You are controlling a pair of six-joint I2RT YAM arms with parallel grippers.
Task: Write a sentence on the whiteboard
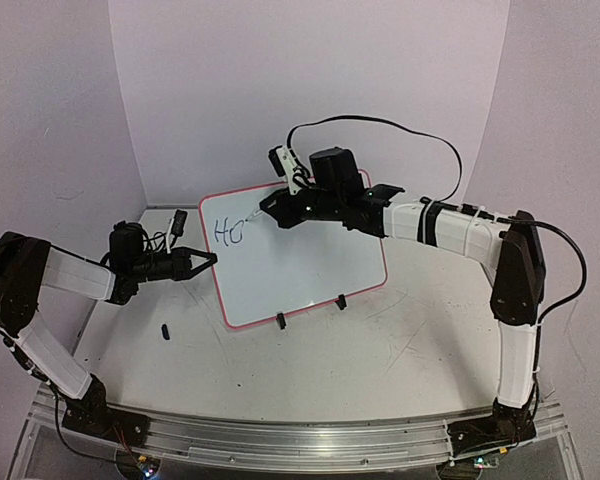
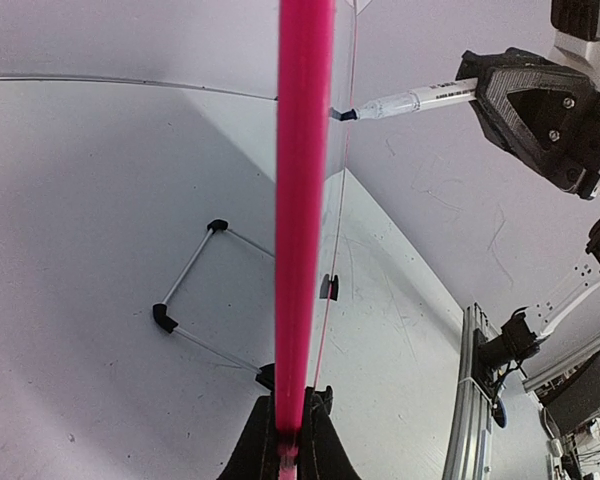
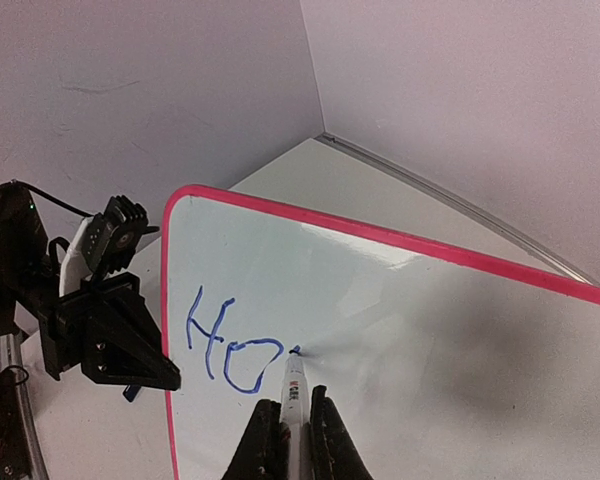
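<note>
— Where is the whiteboard sitting?
— The whiteboard (image 1: pixel 300 265) is standing tilted near the middle of the scratched white table (image 1: pixel 400 350), resting on two small black clip feet (image 1: pixel 280 321). It is a glossy rectangle with rounded corners, and a thin red-pink rim (image 2: pixel 302 200) is running all round it.
— What is the left gripper doing?
— The left gripper (image 1: pixel 212 259) is pinching the board's left edge. In its wrist view the black fingers (image 2: pixel 330 455) are closing on the rim, which is showing between them as a bright pink stripe. Behind the board a thin wire stand (image 2: pixel 193 272) with black corner pieces is lying on the table.
— And the right one?
— The right gripper (image 3: pixel 293 435) is clamping a slim white marker (image 3: pixel 294 385) between its dark fingers, and the blue tip is touching the board's smooth face.
— How is the writing looking?
— Blue lettering (image 3: pixel 230 350) is sitting in the board's upper left corner: "Ho" in thin, loopy strokes, with the tip resting just right of the "o".
— Anything else lying around?
— A small black oblong piece (image 1: pixel 166 329) is lying on the table near the board's lower left corner, and a black cable (image 1: pixel 380 122) is arching above the right arm
</note>
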